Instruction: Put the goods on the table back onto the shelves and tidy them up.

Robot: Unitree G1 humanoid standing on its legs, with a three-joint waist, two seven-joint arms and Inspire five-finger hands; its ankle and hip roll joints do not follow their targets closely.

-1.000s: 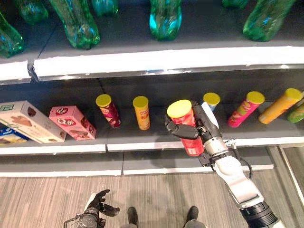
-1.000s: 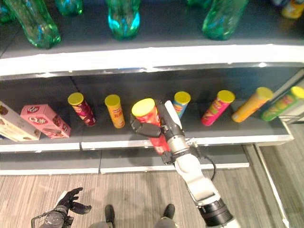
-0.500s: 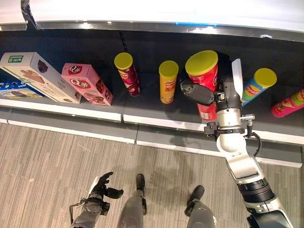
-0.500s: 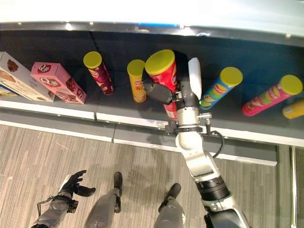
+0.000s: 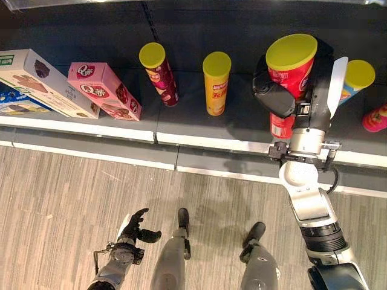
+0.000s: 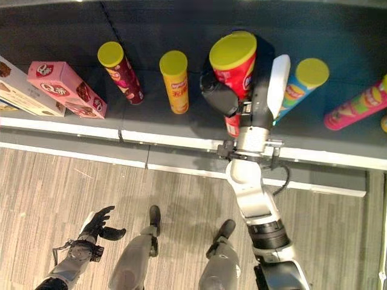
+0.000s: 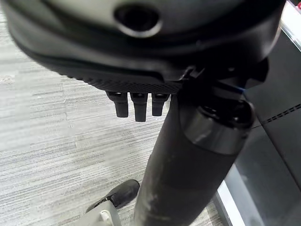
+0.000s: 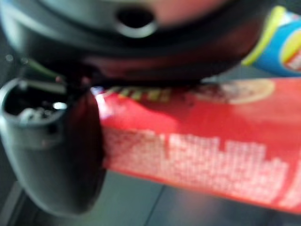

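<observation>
Right robot hand [image 5: 284, 96] clamps the red can [image 5: 289, 75], hiding its lower side.

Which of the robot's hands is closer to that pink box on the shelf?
The left. The left hand hangs low over the floor, roughly below the pink box. The right hand is farther along the shelf, curled round a red can.

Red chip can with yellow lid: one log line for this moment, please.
right hand holds red chip can with yellow lid | over grey shelf | left hand idle, open
</observation>
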